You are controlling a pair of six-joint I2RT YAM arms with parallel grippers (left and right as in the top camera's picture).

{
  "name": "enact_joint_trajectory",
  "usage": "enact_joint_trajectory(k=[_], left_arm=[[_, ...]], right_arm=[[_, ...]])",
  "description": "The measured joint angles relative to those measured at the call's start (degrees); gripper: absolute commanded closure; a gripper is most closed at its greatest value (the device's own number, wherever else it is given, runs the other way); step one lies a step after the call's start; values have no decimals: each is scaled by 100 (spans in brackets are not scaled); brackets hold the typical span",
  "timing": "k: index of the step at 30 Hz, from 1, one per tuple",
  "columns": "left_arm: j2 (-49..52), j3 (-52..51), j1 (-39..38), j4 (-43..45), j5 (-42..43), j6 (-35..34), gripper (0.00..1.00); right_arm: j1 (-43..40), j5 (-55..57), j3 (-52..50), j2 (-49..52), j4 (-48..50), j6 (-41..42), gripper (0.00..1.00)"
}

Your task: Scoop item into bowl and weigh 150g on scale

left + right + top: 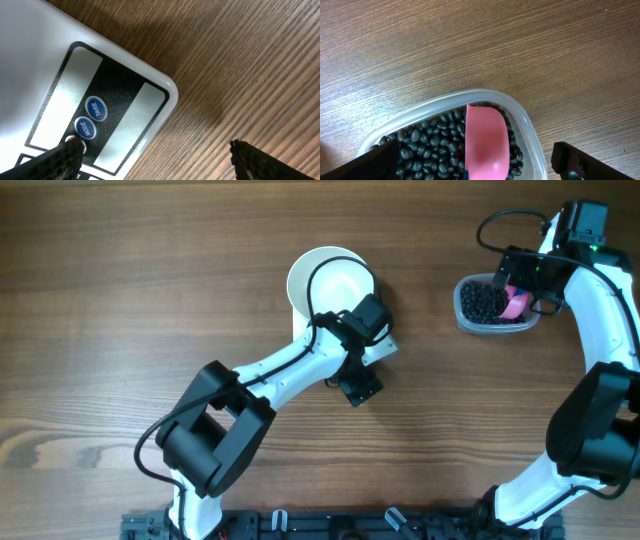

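**Both arms wide open: one over the scale, one over the beans**

Seen from above, the white bowl (pixel 335 280) sits near 12 o'clock on the wood table (pixel 120 280). Its inside shows plain white. The L arm lies across the spot just at the bowl's 5 o'clock. A white corner of the scale (pixel 120 100) pokes out at the bowl's 7 o'clock. I can't tell if the bowl stands on the scale, bc the arm hides that part.

L wrist view: the left gripper (pixel 157 157) hangs over the scale's front edge w/ its two black tips far apart, one at 7 o'clock and one at 5 o'clock of the pic. It is open and holds nothing. The 7 o'clock tip is just beside the blue MODE button (pixel 85 128). I can't tell if it touches. The TARE button (pixel 96 108) is right next to MODE, at its 1 o'clock.

Over at 2 o'clock on the table is a clear tub (pixel 520 110) full of little black beans (pixel 430 145). A pink scoop (pixel 485 140) lies on top of the beans. The right gripper (pixel 480 160) hangs above it w/ tips spread wide, the scoop betw. them but not touching either tip. So it is open too, gripping nothing.
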Motion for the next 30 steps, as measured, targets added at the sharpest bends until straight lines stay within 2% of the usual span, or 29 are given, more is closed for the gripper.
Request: enact_joint_trajectory(k=[6, 19, 30], left_arm=[[48, 48, -9, 149, -439, -236, 0], [70, 68, -79, 131, -597, -251, 0], [-260, -197, -348, -444, -157, -321, 0]], right_arm=[[0, 0, 0, 0, 0, 0, 0], [0, 0, 0, 0, 0, 0, 0], [0, 0, 0, 0, 0, 0, 0]])
